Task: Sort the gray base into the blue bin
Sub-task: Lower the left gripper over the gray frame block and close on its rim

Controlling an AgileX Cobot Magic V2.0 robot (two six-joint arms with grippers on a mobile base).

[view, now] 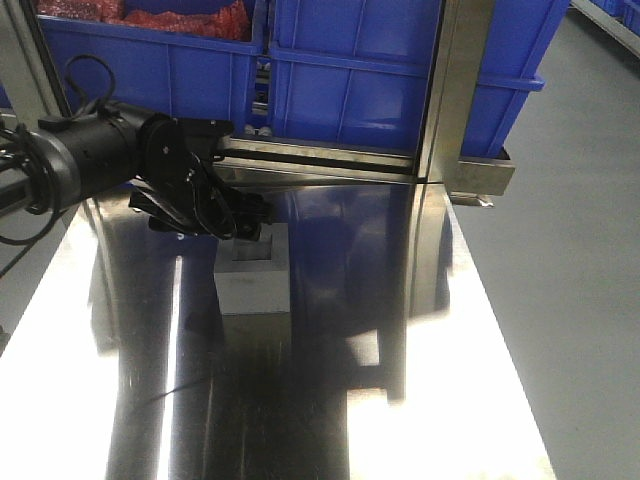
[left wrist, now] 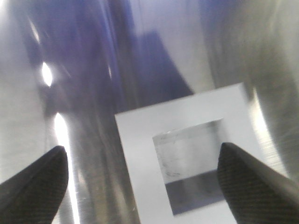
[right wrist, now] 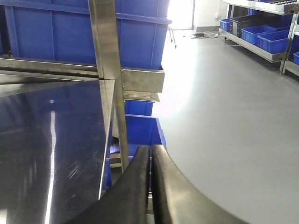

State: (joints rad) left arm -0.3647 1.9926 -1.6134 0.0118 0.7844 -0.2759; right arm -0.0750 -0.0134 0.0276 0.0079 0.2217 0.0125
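The gray base [view: 255, 275] is a matte gray cube-like block standing upright on the table, square recess facing up. It sits just below the spread left jaws. In the left wrist view, the gray base [left wrist: 187, 112] lies off-centre toward the right-hand tip. The blue bin [view: 350, 90] stands beyond the jaws, well apart, interior hidden.

1. Gray base [view: 255, 275]: plain pale matte gray, darker in its recess.
2. Left gripper [left wrist: 142, 153] fingers [left wrist: 243, 186]: black, fine woven dot texture.
3. Table [view: 450, 380]: silvery brushed steel, streaked with blue reflections.
4. Tote [view: 350, 90], upper centre: solid blue.
5. Upper-left tote [view: 150, 70]: blue, its contents [view: 190, 15] red.
6. Floor [view: 570, 250]: plain gray.
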